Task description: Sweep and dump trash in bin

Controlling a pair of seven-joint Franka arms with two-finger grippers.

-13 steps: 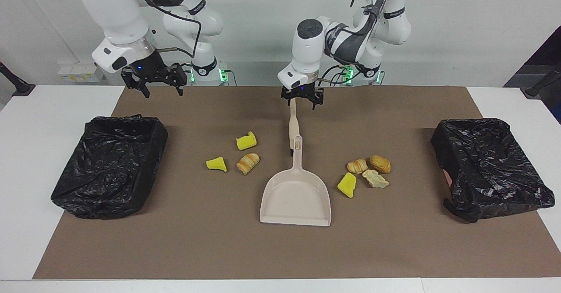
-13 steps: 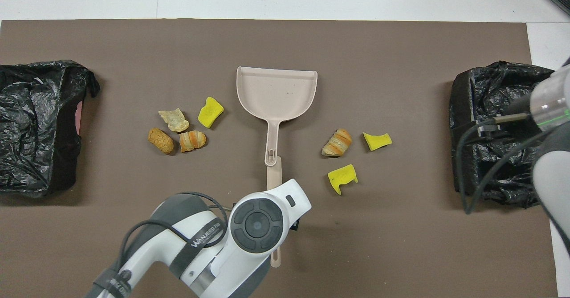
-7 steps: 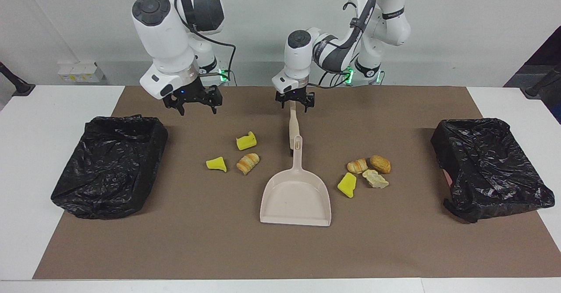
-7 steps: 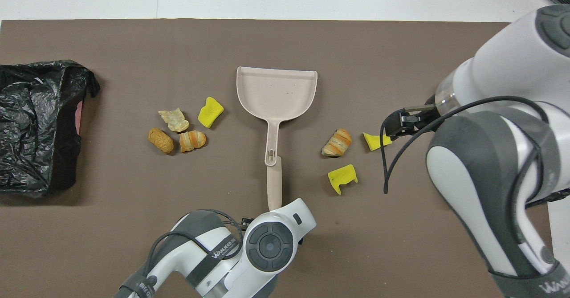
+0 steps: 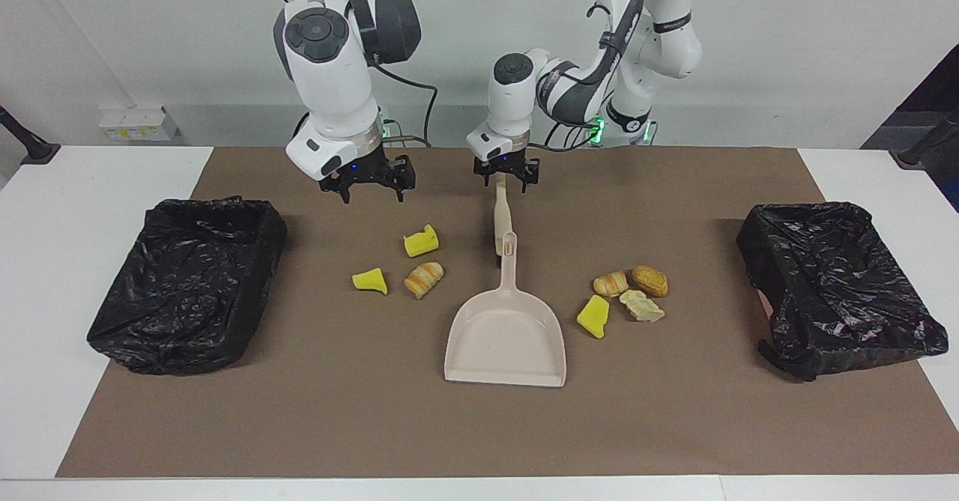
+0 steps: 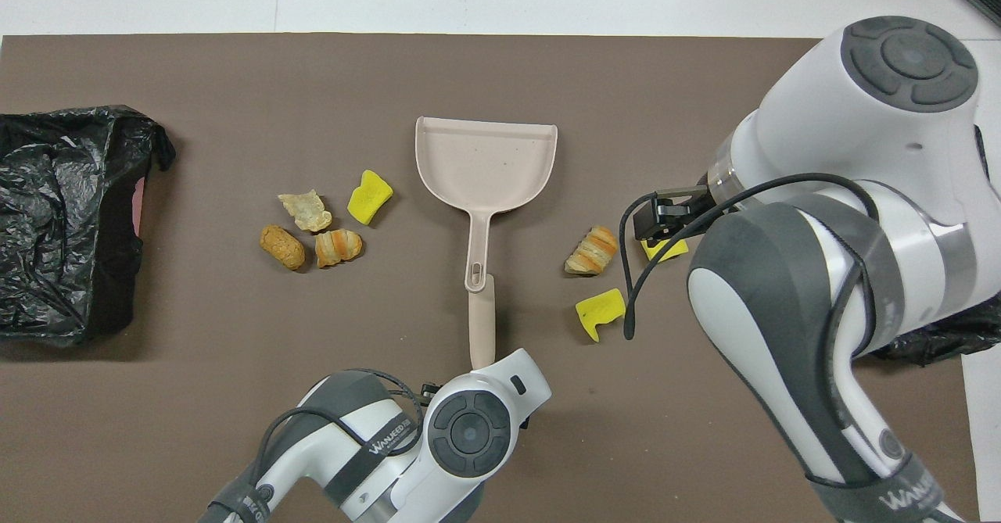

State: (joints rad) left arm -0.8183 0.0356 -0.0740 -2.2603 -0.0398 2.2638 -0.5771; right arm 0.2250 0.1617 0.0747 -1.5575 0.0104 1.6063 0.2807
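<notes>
A: What changed?

B: The right arm's fingers had swung in from over the bin at their end of the tabletop. They hung spread and empty over the mat, above the trash on their side. The left arm's fingers stayed astride the brush handle's middle. They weren't clamped yet.

A: Trash?

B: Unmoved, seven bits on the mat. Three lay toward the right arm's end, four toward the left arm's end, with the dustpan mid-tabletop between them. Nothing was swept yet. Probably tool pickup: brush to the left arm, dustpan likely to the right.

A: Surface, room?

B: A flat brown mat on a white tabletop, a second bin at the other end, and a plain white wall.
</notes>
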